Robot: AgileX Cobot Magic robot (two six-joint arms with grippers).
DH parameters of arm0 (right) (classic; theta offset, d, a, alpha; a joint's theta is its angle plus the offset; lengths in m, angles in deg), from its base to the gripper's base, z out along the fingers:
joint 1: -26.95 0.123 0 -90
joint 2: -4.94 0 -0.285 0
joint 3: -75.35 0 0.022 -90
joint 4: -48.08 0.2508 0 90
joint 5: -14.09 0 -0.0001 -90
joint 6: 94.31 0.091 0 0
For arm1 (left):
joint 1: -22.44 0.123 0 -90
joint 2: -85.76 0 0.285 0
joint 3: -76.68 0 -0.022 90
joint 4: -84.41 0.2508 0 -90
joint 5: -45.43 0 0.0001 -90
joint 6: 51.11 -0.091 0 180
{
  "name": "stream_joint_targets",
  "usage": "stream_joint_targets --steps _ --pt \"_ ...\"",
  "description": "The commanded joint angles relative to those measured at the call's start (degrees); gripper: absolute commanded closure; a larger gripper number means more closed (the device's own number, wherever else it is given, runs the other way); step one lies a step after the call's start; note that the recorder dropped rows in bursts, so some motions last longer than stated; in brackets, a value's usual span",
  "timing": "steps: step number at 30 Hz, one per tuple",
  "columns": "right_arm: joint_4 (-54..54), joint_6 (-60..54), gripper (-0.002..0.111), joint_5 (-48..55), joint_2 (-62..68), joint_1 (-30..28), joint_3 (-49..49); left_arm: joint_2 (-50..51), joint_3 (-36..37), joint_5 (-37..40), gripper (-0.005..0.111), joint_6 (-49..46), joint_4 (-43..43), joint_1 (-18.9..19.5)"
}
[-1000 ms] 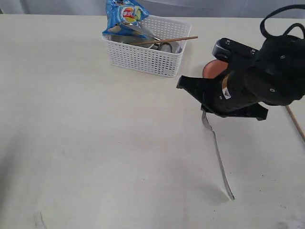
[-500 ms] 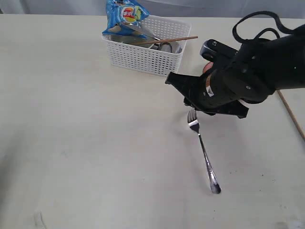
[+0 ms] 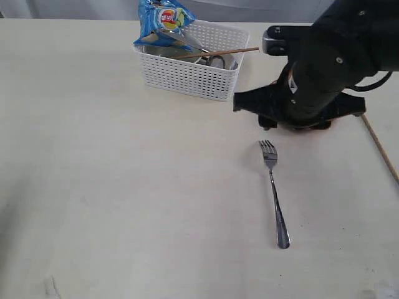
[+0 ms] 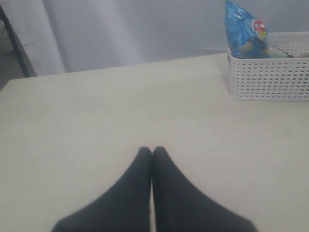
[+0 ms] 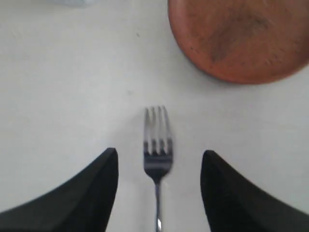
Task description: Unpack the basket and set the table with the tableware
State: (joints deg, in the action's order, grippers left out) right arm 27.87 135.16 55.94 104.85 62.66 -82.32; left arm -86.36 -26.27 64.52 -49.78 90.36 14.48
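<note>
**Fork** (image 3: 274, 193): steel, lying flat on the desk (image 3: 124, 187), in front of the basket and apart from it.
- Long axis: runs near-to-far in the exterior view, handle end leaning slightly right.
- Heading: tines point away from the near edge, toward the brown plate (image 5: 241, 38). There is a bare gap between tines and plate rim.
- Contact: none; nothing touches the fork.

**Right gripper** (image 5: 159, 153): jaws spread, hovering over the tine end with one finger on either side. It holds nothing.

**Left gripper** (image 4: 152, 151): fingers pressed together, empty, over bare desk well away from the fork.

**Basket** (image 3: 190, 75): white lattice, at the far side.
- Contents: a wooden chopstick (image 3: 218, 53) jutting over the rim, steel pieces too tangled to tell apart, and a blue snack bag (image 3: 163, 22).

**Progress, as judged**
- Set out: plate, fork, and a thin wooden stick (image 3: 381, 152) at the right edge, probably the other chopstick.
- Left to do: the basket's remaining tableware is yet to be unpacked. Roughly the early-to-middle stage.
</note>
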Motion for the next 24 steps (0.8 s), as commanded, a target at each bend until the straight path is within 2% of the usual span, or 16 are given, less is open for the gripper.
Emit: stream_joint_targets --steps 1,4,11,13,18,20,24 --pt "10.3 -12.9 0.058 7.1 0.2 -0.3 0.3 -0.1 0.2 -0.2 0.107 0.2 -0.3 -0.4" --pt "16.1 -18.2 0.058 3.6 1.4 -0.1 2.0 -0.1 0.2 -0.2 0.107 0.2 -0.3 -0.4" --pt "16.1 -17.8 0.058 0.5 4.8 -0.1 4.3 -0.1 0.2 -0.2 0.107 0.2 -0.3 -0.4" --pt "16.1 -17.8 0.063 0.6 5.5 -0.1 4.4 -0.1 0.2 -0.2 0.107 0.2 -0.3 -0.4" --pt "16.3 -17.8 0.085 -0.9 6.1 -0.1 4.6 -0.1 0.2 -0.2 0.107 0.2 -0.3 -0.4" --pt "16.1 -17.9 0.084 -2.3 6.2 -0.1 5.4 -0.1 0.2 -0.2 0.107 0.2 -0.3 -0.4" --pt "15.8 -17.9 0.065 -5.2 6.2 -0.1 7.5 -0.1 0.2 -0.2 0.107 0.2 -0.3 -0.4"
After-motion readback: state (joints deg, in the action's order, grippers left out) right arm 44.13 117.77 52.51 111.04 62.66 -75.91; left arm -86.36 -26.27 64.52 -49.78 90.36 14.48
